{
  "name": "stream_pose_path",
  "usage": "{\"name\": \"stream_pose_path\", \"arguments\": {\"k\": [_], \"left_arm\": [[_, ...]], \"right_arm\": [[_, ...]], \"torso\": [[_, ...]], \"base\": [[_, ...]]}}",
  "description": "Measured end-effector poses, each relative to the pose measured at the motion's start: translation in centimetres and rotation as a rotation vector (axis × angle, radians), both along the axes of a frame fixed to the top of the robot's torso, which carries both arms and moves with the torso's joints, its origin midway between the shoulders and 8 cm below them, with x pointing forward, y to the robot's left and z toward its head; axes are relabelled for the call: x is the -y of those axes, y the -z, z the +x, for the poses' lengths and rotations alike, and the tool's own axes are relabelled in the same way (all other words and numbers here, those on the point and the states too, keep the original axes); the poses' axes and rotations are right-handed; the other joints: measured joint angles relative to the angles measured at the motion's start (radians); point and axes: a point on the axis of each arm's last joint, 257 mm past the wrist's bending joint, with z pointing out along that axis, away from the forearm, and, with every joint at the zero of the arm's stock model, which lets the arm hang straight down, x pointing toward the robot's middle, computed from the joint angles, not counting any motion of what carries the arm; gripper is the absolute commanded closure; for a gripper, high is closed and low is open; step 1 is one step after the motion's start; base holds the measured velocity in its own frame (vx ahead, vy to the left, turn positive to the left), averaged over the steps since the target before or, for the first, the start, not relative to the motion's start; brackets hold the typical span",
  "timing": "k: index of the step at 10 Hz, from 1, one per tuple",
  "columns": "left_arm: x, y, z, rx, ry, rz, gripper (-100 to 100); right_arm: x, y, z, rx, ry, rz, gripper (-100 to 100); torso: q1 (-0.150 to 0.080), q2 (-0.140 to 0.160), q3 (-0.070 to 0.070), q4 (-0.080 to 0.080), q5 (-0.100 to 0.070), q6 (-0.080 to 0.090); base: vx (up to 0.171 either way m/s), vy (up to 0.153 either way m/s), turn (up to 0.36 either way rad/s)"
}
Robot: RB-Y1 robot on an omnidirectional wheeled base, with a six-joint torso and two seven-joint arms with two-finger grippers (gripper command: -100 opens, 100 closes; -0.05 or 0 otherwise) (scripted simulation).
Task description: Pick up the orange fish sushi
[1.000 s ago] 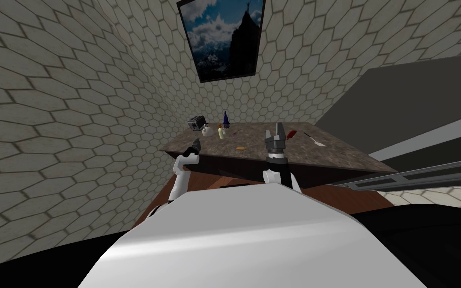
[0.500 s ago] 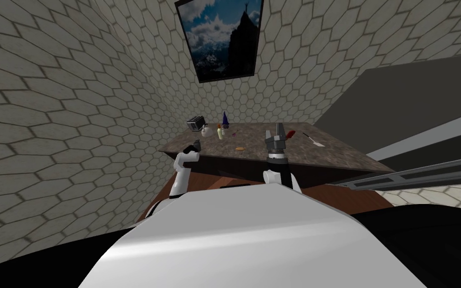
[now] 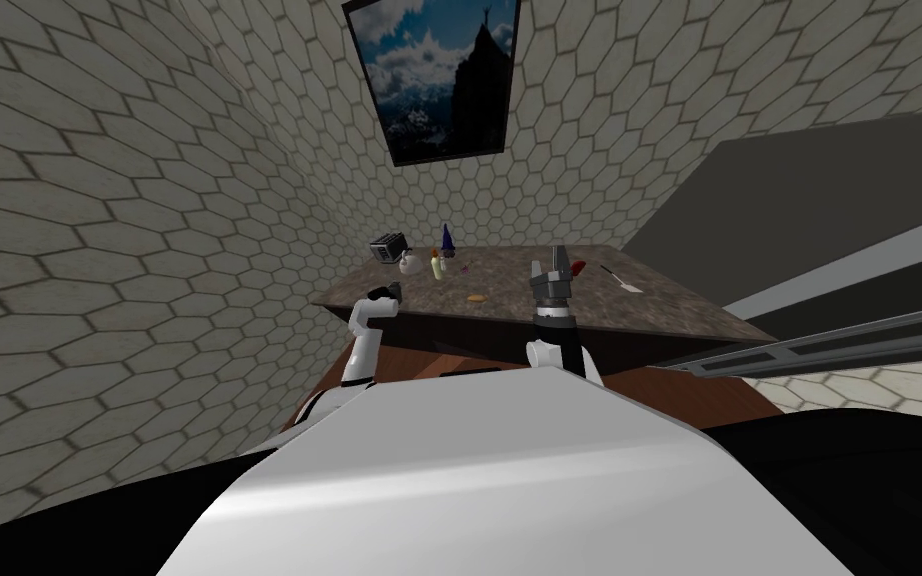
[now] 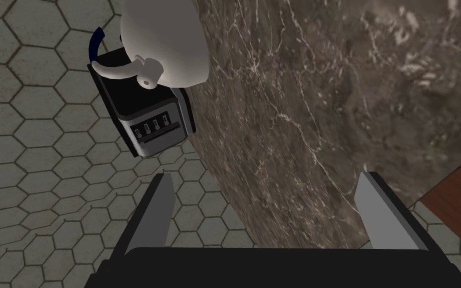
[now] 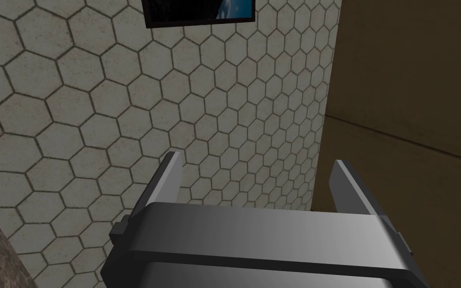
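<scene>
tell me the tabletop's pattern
The tabletop is dark brown with pale veins, clearest in the left wrist view.

Hexagon-tiled walls, framed mountain picture, dark marble table.

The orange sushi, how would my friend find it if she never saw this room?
Look under the mountain picture for the brown marbled table. The orange sushi lies by itself toward the table's near edge, away from the toaster and white teapot bunched at the back. It is the only small, flat, orange oval there.
</scene>
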Motion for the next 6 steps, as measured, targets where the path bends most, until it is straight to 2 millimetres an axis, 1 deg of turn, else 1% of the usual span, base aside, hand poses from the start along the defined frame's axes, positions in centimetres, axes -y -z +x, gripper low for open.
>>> {"name": "stream_pose_path", "arguments": {"k": [1,3,5,6], "left_arm": [[-0.1,0.5,-0.2,-0.022,-0.006,-0.002,-100],[-0.4,1.1,0.0,-0.073,-0.021,-0.014,-100],[-0.5,1.8,-0.1,-0.119,-0.034,-0.024,-100],[-0.7,2.2,-0.4,-0.147,-0.041,-0.029,-100]], "right_arm": [[0.0,0.0,0.0,0.0,0.0,0.0,0],[0.0,0.0,0.0,0.0,0.0,0.0,0],[0.0,0.0,0.0,0.0,0.0,0.0,0],[0.0,0.0,0.0,0.0,0.0,0.0,0]], "torso": [[0.001,0.0,0.0,0.0,0.0,0.0],[0.0,0.0,0.0,0.0,0.0,0.0],[-0.001,0.0,0.0,0.0,0.0,0.0],[-0.001,0.0,0.0,0.0,0.0,0.0]], "base": [[0.008,-0.047,-0.057],[0.005,-0.038,-0.01],[0.004,-0.062,-0.041],[0.006,-0.024,-0.004]]}}
